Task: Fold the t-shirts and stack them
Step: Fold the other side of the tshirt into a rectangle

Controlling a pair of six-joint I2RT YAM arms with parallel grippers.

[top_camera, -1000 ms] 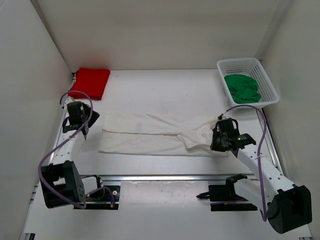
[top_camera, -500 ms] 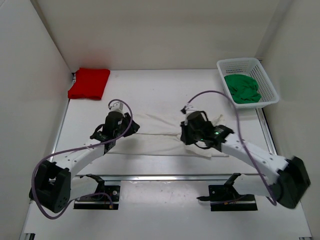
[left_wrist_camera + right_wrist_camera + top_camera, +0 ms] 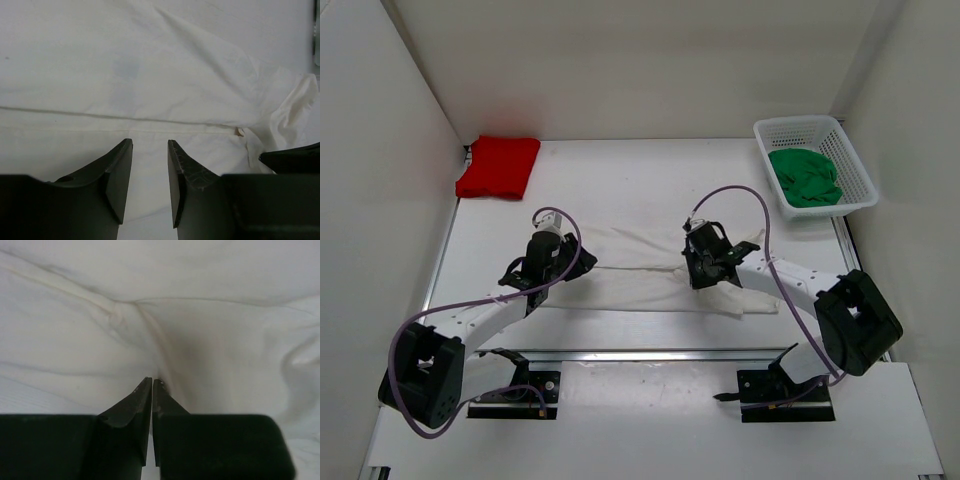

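Observation:
The white t-shirt (image 3: 632,262) lies across the middle of the table as a long flat strip, with its right end bunched near the front. My left gripper (image 3: 560,265) is over the shirt's left part, open, its jaws (image 3: 150,141) apart just above the cloth (image 3: 150,75) with nothing between them. Shut at the strip's middle, my right gripper (image 3: 701,274) has creases in the white cloth (image 3: 200,315) running to its tips (image 3: 152,379). The red t-shirt (image 3: 500,166) lies folded at the back left. The green t-shirt (image 3: 805,177) is crumpled in the basket.
A white mesh basket (image 3: 850,150) stands at the back right by the wall. White walls close in the table on the left, back and right. A metal rail (image 3: 650,354) with the arm bases runs along the near edge.
Both arms have swung inward over the white shirt. The right gripper moved left from the shirt's right end. The left gripper came from the left edge and narrowed.

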